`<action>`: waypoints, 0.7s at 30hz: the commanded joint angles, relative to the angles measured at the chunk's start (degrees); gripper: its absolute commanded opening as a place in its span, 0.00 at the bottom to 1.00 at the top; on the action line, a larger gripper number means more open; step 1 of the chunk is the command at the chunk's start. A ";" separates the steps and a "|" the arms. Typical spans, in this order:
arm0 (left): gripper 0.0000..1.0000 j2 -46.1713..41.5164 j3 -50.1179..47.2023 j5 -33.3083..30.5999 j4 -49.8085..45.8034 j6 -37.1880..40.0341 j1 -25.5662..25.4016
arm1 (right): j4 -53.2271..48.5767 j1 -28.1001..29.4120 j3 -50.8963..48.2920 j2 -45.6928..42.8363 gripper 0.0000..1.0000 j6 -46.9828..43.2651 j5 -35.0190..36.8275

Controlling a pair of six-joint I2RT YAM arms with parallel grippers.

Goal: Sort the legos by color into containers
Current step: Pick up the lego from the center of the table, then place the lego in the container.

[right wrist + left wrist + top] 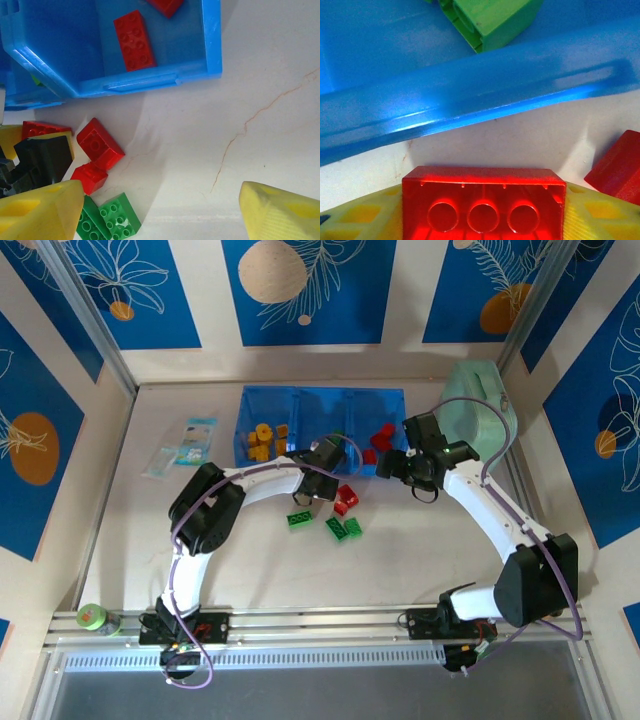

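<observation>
My left gripper is closing on a red lego, whose hollow underside faces the camera, just in front of the containers' blue front wall. A green lego lies inside the middle bin. In the top view the left gripper sits at the containers; yellow legos fill the left bin and red ones the right. My right gripper hangs open over bare table. Two red legos and green legos lie to its left.
A mint-green case stands at the back right beside the tray. Clear plastic packets lie at the back left. A green tape roll sits at the near left rail. Another red lego lies right of my left gripper.
</observation>
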 commanded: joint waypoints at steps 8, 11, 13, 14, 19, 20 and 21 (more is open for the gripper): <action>0.56 -11.06 0.53 0.30 -1.60 1.62 -0.60 | 0.06 -1.50 -4.45 -4.30 0.82 1.84 -0.13; 0.56 -14.42 0.81 2.61 2.06 2.86 -0.78 | -0.11 -2.50 -6.43 -4.57 0.81 2.94 -0.50; 0.57 -14.80 2.11 4.42 3.92 4.19 -0.89 | 0.31 -2.69 -7.96 -5.06 0.81 3.41 -0.64; 0.57 -14.26 3.63 5.04 3.97 4.81 -0.94 | 0.40 -2.75 -8.61 -5.42 0.81 3.80 -0.62; 0.57 -8.93 11.56 8.99 4.45 8.67 -1.36 | -0.34 -3.77 -10.67 -9.79 0.81 5.25 0.95; 0.58 -8.09 12.13 10.58 6.19 9.19 -1.41 | -0.62 -4.13 -11.00 -11.29 0.81 5.37 1.03; 0.58 -7.31 12.95 11.13 6.86 9.26 -1.37 | -0.69 -4.46 -11.20 -12.39 0.81 5.31 1.05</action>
